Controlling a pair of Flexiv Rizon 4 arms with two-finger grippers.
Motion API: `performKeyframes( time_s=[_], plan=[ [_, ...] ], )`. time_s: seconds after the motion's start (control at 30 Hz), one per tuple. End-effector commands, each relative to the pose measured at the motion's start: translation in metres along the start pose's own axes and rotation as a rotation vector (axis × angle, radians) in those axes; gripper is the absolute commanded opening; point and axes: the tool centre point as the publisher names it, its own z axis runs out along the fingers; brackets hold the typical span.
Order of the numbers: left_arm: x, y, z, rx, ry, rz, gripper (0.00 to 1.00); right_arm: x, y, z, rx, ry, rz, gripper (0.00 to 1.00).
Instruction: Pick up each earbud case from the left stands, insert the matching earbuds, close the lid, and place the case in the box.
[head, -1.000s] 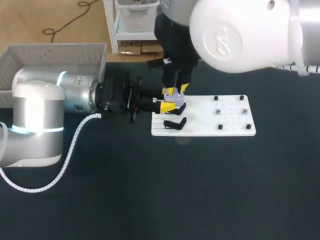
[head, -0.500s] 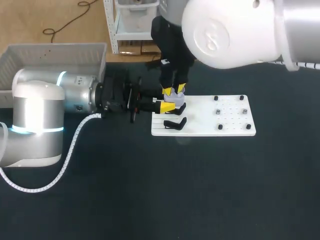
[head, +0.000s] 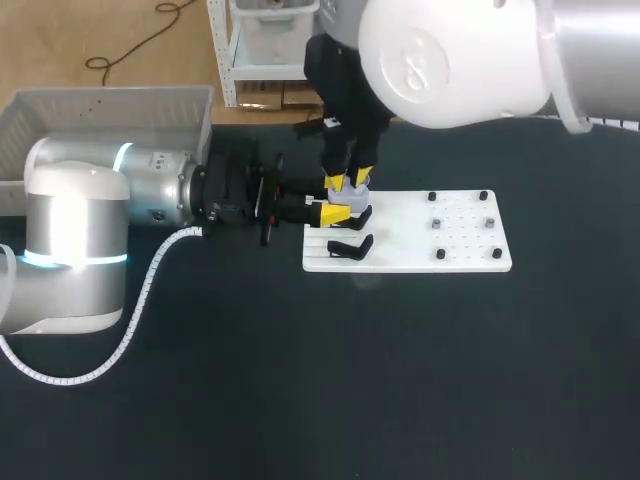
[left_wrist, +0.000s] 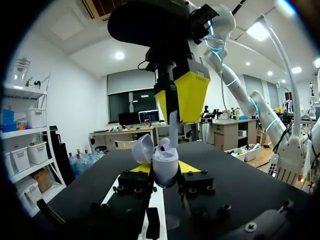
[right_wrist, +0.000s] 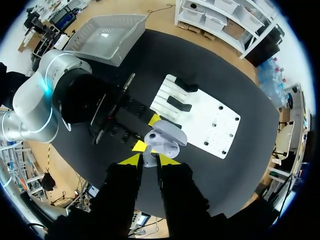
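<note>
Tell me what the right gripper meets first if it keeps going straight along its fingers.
The open earbud case, which the left gripper clamps right under the right gripper. The earbud it holds would likely touch the case first.

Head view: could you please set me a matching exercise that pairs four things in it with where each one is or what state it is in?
Things:
1 earbud case
2 right gripper
3 white board
4 box

Descriptions:
A lid open, held in the left gripper
B far left, apart from both grippers
C lies flat beneath the held case
D points down over the case, gripping an earbud

Pairs: 1-A, 2-D, 3-C, 4-B
</note>
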Motion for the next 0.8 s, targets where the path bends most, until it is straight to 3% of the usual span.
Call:
performKeyframes(
  time_s=[0.03, 0.8],
  plan=[
    [0.0002, -0.0014, 0.0003, -0.005, 0.0, 0.002, 0.0, -0.0015, 0.0013, 0.0016, 0.003, 0.001, 0.0, 0.0],
    [0.0002, -0.0014, 0.0003, -0.005, 0.0, 0.002, 0.0, -0.0045, 0.0018, 0.008, 0.018, 0.016, -0.003, 0.0]
  ],
)
